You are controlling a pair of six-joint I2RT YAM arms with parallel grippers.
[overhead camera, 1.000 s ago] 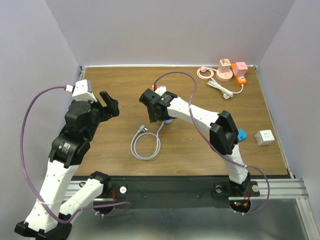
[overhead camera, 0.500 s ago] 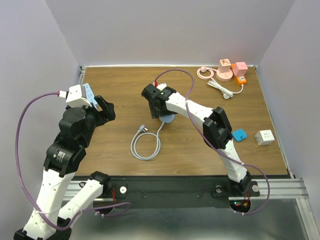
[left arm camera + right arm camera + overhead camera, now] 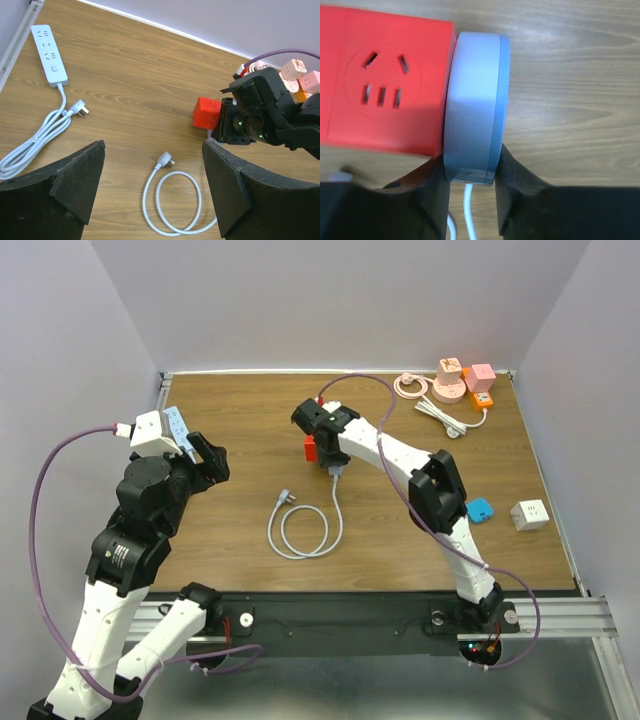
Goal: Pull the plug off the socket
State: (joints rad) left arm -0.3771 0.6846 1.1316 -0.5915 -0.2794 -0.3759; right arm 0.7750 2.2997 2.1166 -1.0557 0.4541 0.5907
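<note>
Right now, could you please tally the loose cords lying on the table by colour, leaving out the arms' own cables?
White: 2, the bundled cord at the far right and the power strip's cord
Pink: 1, the coiled cord
Grey: 1, the looped cord of the plug
Total: 4

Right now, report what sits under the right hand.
The right hand pinches a blue-grey extension socket pressed against the red adapter cube, pale cable trailing out. The pins are covered where socket meets cube.
</note>
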